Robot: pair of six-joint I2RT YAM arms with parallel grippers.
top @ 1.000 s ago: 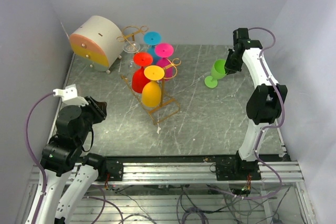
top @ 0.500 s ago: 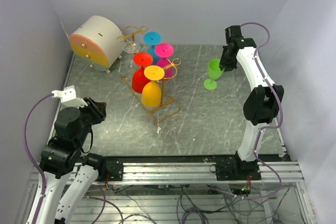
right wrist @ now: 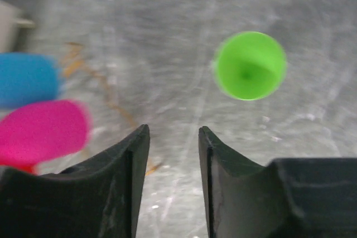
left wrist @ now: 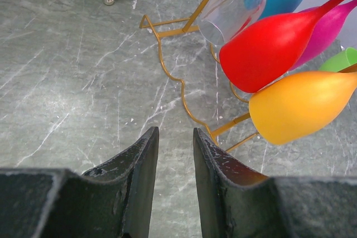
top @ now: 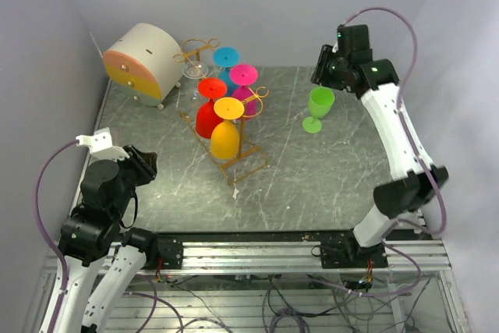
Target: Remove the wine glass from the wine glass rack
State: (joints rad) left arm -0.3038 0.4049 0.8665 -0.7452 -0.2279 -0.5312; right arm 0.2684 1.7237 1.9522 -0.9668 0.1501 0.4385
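Risen and released, the right gripper leaves the green wine glass standing right of the wine glass rack, task seemingly done; the left gripper waits parted, empty

right gripper aloft, jaws apart

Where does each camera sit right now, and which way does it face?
Top external: above and behind the arm bases, looking down on the table; the left arm, right arm, wine glass rack and green glass show.
Left wrist: on the left arm, looking forward and down past the open left gripper at the rack and orange glass.
Right wrist: looking almost straight down past the open right gripper into the green glass.
Shared: top and right wrist, green glass; top and left wrist, orange glass.
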